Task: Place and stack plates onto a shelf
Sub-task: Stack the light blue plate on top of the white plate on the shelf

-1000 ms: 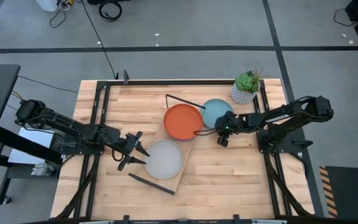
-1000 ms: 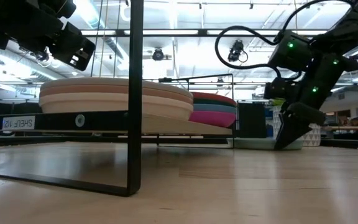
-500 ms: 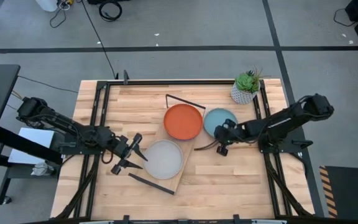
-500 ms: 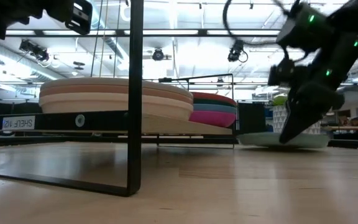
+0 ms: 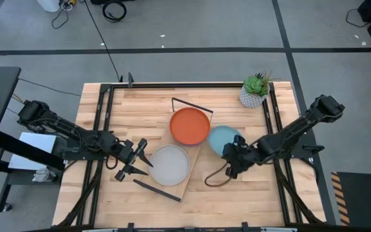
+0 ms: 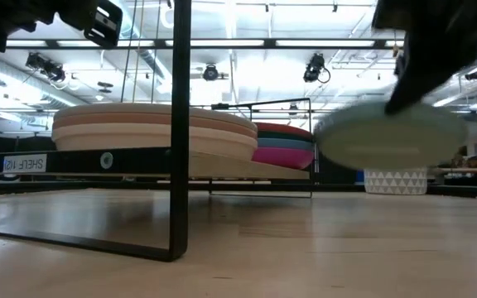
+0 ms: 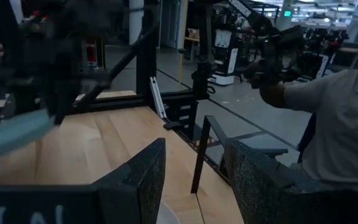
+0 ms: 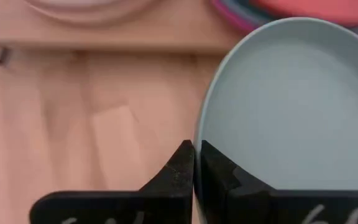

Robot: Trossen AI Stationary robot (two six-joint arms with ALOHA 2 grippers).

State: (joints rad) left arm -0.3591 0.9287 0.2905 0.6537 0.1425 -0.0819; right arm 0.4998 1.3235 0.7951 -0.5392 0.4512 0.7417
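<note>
The shelf (image 5: 197,154) is a light-wood plank lying slantwise at mid-table. It carries two stacks of plates, one topped by an orange plate (image 5: 189,125) and one by a pale grey plate (image 5: 169,165). A light blue plate (image 5: 223,138) hangs to the right of the shelf, and my right gripper (image 5: 232,156) is shut on it. The low view shows this plate (image 6: 392,132) clear of the table. My left gripper (image 5: 140,161) stands open just left of the pale grey plate, with nothing between its fingers (image 7: 145,177). My right gripper pinches the light blue plate's rim (image 8: 199,134) between its two fingers, on the side nearest the table's near right. The fingers slant down, coming from the table's right. The plate is lifted clear of the table and lies roughly level, hollow side up.
A white potted plant (image 5: 255,90) stands at the far right corner. A black frame (image 5: 102,116) rims the table. A loose cable loop (image 5: 215,180) hangs from the right arm over the bare wood near the shelf. A person (image 7: 347,124) is beyond the table.
My right gripper has lifted the light blue plate off the table and carried it toward the near edge, alongside the shelf; the plate now hangs clear. My left gripper has risen a little and tipped up toward level.
</note>
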